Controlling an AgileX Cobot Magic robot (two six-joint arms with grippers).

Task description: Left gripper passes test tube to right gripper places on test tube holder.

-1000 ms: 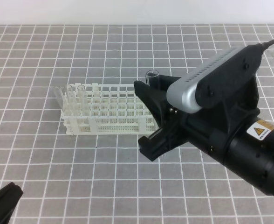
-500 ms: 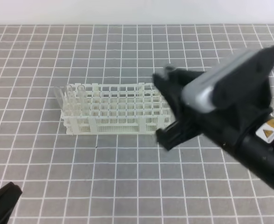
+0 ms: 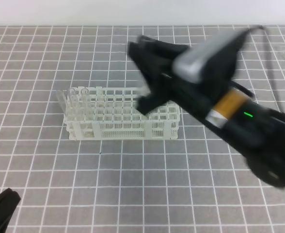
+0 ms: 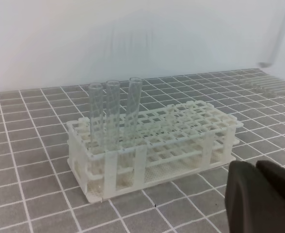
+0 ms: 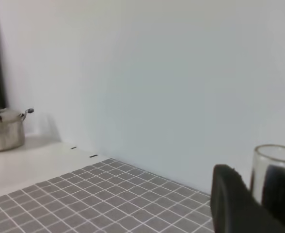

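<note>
We hold glass tube (image 5: pixel 274 179) in right pincer (image 3: pixel 145 73), jaws snug on it. Pincer up over white rack (image 3: pixel 120 119). Left pincer (image 3: pixel 2 206) shut, empty, far off. Next, we think: tip tube straight, slide into free hole below.

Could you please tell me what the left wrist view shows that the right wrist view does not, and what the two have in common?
Only the left wrist view shows the test tube holder with three tubes standing at one end, and the left claw, shut. Only the right wrist view shows the test tube gripped in the right claw, and a metal pot on a white surface. Both show the grey gridded mat and the white wall.
</note>
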